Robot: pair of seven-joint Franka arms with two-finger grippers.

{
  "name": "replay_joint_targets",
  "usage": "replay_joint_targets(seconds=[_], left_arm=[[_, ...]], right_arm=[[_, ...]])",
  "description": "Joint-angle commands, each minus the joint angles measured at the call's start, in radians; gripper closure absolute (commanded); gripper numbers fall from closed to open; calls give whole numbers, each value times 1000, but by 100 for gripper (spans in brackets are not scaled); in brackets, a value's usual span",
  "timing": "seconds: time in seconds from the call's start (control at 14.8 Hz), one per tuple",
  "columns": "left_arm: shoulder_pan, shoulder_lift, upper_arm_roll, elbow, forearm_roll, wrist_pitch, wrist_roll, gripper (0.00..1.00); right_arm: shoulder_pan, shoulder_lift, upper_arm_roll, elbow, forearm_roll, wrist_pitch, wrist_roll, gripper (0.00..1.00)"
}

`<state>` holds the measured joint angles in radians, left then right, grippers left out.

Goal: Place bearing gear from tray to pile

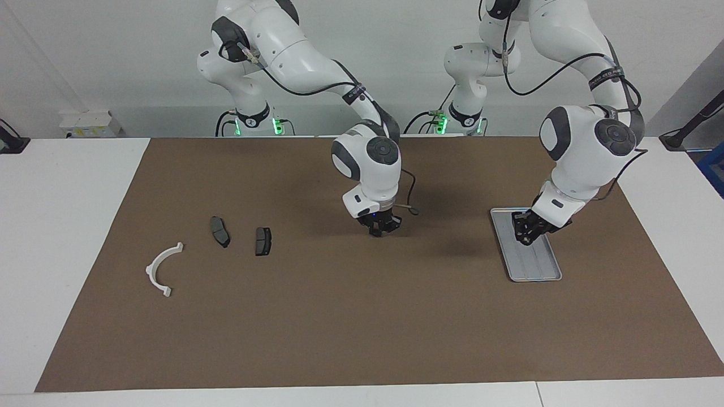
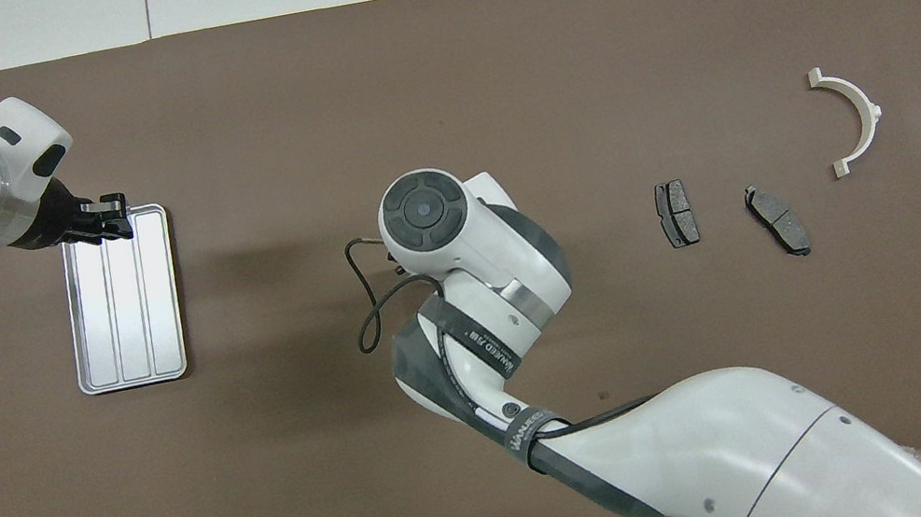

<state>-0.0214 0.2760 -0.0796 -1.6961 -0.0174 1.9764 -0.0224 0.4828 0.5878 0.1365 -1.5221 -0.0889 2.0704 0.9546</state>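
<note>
Both arms are glossy white with dark grey round joint caps. Black cables run along them under black lettered straps. Each end effector is black; green lights glow at the bases.

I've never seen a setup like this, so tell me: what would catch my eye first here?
Two big white arms bend over a brown mat. The left gripper is over the silver tray at the left arm's end of the table, while the right gripper is over bare mat at mid-table. Toward the right arm's end lie a white curved bracket and two dark brake pads, apart from one another.
</note>
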Motion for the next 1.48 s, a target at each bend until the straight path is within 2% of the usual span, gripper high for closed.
replay_joint_targets(seconds=[0.0, 0.13, 0.4, 0.61, 0.74, 0.88, 1.01, 1.21, 1.35, 1.42], left_arm=[[-3, -1, 8, 1, -12, -5, -5, 100], [-17, -1, 6, 9, -12, -13, -27, 100], [-259, -4, 9, 0, -6, -21, -380, 100], [-418, -14, 6, -19, -7, -4, -552, 100], [-503, -18, 6, -46, -9, 56, -608, 100], [-567, -12, 4, -92, -10, 140, -652, 100], [-601, 6, 6, -122, -10, 193, -676, 100], [-626, 48, 8, -125, -7, 216, -697, 100], [-628, 48, 9, -140, 13, 210, -699, 100], [-628, 48, 9, -157, 40, 208, -709, 100]], right_arm=[[-197, -37, 20, 92, 14, -154, -330, 100], [-295, -55, 18, 109, 9, -184, -526, 100], [-424, -59, 15, 88, -8, -152, -750, 100], [-530, -52, 17, -8, -8, -15, -910, 100], [-569, -39, 15, -74, -8, 92, -951, 100], [-590, -5, 15, -93, -8, 160, -965, 100], [-592, 12, 15, -93, -9, 183, -967, 100], [-590, 17, 15, -99, -8, 200, -965, 100], [-592, 17, 15, -99, -8, 195, -965, 100], [-590, 17, 15, -99, -8, 195, -962, 67]])
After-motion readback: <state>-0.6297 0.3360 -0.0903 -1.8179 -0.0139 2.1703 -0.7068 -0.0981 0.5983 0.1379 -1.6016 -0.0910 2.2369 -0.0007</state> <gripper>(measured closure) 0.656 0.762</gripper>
